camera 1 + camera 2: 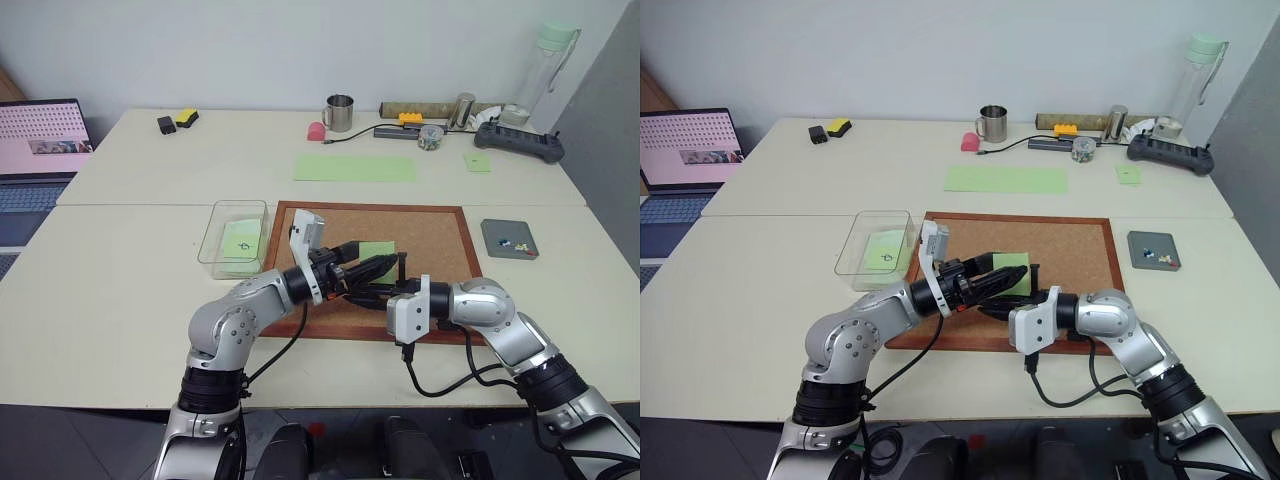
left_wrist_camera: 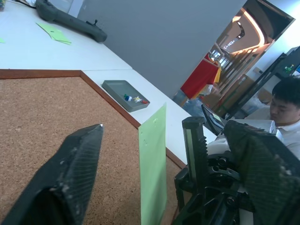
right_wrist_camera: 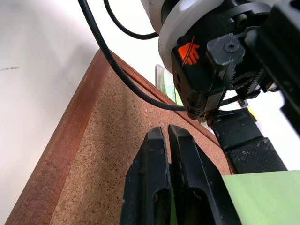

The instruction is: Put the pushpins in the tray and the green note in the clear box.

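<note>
1. Right gripper (image 3: 161,140) pinched on the green note (image 2: 152,164), over the cork board (image 1: 440,240).
2. Left gripper (image 2: 164,154) fingers apart, straddling the note.
3. Pushpins (image 1: 512,243) in the tray (image 1: 492,232), right of the board.
4. Clear box (image 1: 215,235) left of the board.

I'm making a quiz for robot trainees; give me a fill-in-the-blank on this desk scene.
1. The right gripper is shut on the ____ note.
2. The pushpins lie in the grey ____.
3. The corkboard's frame is ____.
4. The clear box holds a pen-marked green ____.

Missing: green; tray; brown; note
</note>
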You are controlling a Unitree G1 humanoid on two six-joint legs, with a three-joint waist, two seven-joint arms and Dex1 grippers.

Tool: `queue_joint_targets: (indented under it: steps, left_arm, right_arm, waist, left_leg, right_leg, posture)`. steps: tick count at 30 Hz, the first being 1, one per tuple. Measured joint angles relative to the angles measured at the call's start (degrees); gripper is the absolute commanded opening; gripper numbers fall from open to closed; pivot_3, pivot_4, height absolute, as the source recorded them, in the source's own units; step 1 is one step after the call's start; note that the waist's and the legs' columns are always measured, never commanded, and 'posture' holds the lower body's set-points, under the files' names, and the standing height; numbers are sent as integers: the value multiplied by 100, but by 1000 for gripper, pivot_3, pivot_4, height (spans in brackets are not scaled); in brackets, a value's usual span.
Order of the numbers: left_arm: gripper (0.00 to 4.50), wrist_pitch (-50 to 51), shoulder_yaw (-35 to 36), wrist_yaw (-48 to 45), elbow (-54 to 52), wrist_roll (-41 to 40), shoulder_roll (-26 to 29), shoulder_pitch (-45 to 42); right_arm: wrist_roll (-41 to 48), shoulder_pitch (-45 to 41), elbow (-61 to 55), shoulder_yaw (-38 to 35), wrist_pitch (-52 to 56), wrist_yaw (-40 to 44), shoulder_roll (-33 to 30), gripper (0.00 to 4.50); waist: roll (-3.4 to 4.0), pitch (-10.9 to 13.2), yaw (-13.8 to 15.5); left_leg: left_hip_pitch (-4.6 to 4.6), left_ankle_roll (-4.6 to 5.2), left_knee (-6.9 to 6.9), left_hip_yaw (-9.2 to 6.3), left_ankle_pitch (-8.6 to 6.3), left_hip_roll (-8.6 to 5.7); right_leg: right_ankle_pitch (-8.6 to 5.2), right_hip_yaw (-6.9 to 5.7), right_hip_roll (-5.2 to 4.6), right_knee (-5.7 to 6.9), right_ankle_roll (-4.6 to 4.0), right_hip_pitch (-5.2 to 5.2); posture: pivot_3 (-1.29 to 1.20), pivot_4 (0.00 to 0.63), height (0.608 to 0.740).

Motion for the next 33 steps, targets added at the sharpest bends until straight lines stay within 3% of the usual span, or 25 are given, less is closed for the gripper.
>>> queue_joint_targets:
  steps: [18, 24, 33]
  left_arm:
    - [40, -2, 7, -6, 7, -66, 59, -55]
    - [40, -130, -34, 177, 195, 159, 54, -161]
    - [40, -1345, -4, 619, 1131, 1173, 5, -552]
  right_arm:
    - [33, -52, -24, -17, 17, -15, 79, 0]
    - [33, -76, -34, -35, 17, -22, 91, 0]
    - [50, -200, -271, -154, 123, -70, 116, 0]
  waist:
    - [0, 0, 1]
    - [0, 0, 3]
    - [-3, 2, 15]
  left_leg:
    - [0, 0, 0, 1, 0, -1]
    - [0, 0, 0, 1, 0, -2]
    - [-2, -1, 0, 1, 0, -1]
  right_leg:
    - [0, 1, 0, 0, 0, 0]
    - [0, 1, 0, 0, 0, 0]
    - [0, -1, 0, -4, 0, -1]
  posture:
    - [0, 150, 740]
    - [0, 150, 740]
    - [0, 150, 740]
